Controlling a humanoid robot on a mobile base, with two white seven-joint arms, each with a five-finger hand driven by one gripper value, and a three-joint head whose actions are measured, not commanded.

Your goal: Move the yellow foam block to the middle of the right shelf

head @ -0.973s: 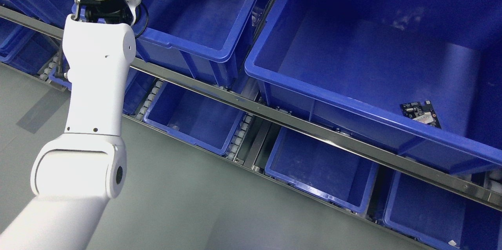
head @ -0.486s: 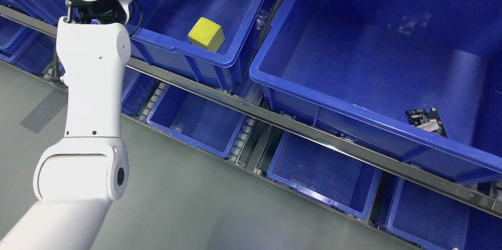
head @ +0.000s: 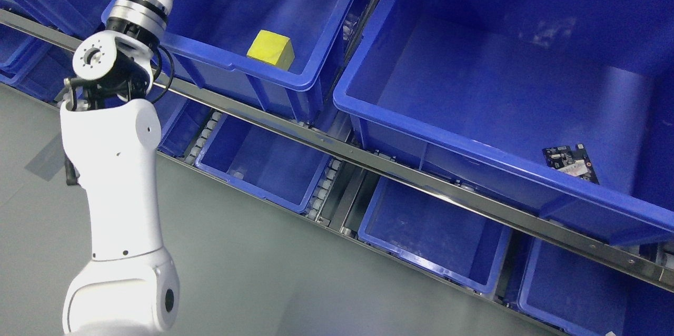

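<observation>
Head view. Yellow foam block [head: 270,49] lies loose on the floor of the middle-row blue bin [head: 231,59], at about 11 o'clock in the picture, just inside that bin's near rim and toward its right corner. Nothing touches it. Half a second ago it sat in much the same corner with a tilted look; a second ago it was only a yellow blur at the top edge, up in the air above the bin. So it has dropped and come to rest.

Left arm [head: 118,178] rises from the bottom edge at 7 o'clock up to 11 o'clock. Its elbow joint and wrist ring have come lower in the picture and more of the forearm now shows, angling up toward the top edge. The left hand is cut off by the top edge; only a dark bit of its base shows there, so I cannot tell whether the fingers are spread or curled.

Large blue bin [head: 474,141] fills the right half, 1 to 3 o'clock, with a small circuit board [head: 570,162] on its floor near the near rim, at 3 o'clock; its print is too small to read. A metal shelf rail [head: 400,170] runs diagonally beneath both bins. Lower-row bins [head: 432,230] sit below it, partly hidden by the rail. Grey floor [head: 253,283] at 6 o'clock.
</observation>
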